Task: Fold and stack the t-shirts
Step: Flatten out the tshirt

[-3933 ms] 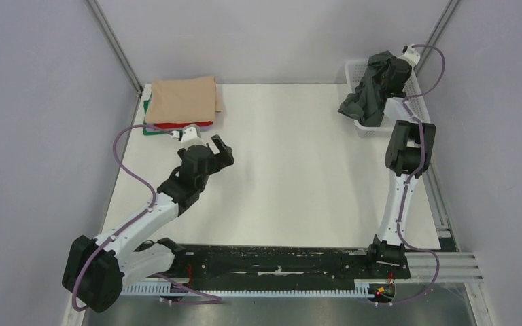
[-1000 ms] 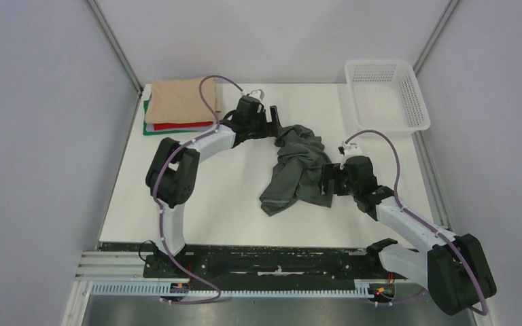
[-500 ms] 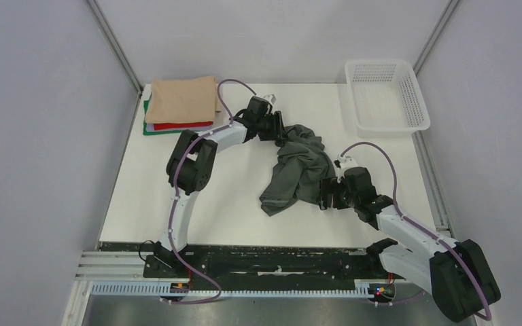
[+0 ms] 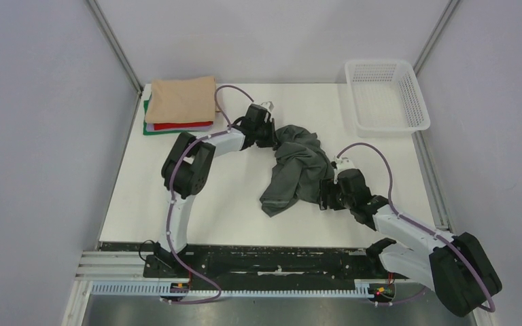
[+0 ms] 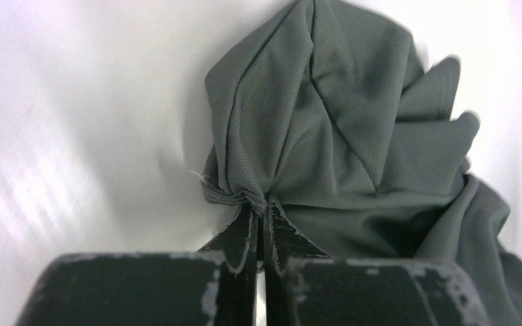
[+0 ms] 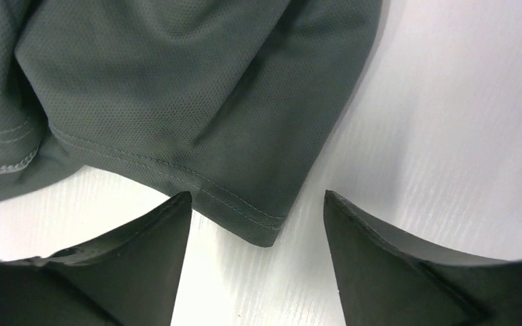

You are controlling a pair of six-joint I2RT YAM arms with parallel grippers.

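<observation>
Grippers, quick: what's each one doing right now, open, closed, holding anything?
Left gripper: shut on a bunched edge of the grey t-shirt.
Right gripper: open, straddling the shirt's hem corner, gripping nothing.

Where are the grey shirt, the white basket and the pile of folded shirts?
grey shirt (image 4: 298, 170), top view, crumpled middle.
white basket (image 4: 385, 95), top view, bare floor.
folded pile (image 4: 182, 99), top view, tan top shirt.

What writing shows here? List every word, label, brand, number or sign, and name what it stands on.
None: no text can be read in any view. The grey t-shirt, the folded t-shirts, the basket, the left pincer and the right pincer bear no print.
</observation>
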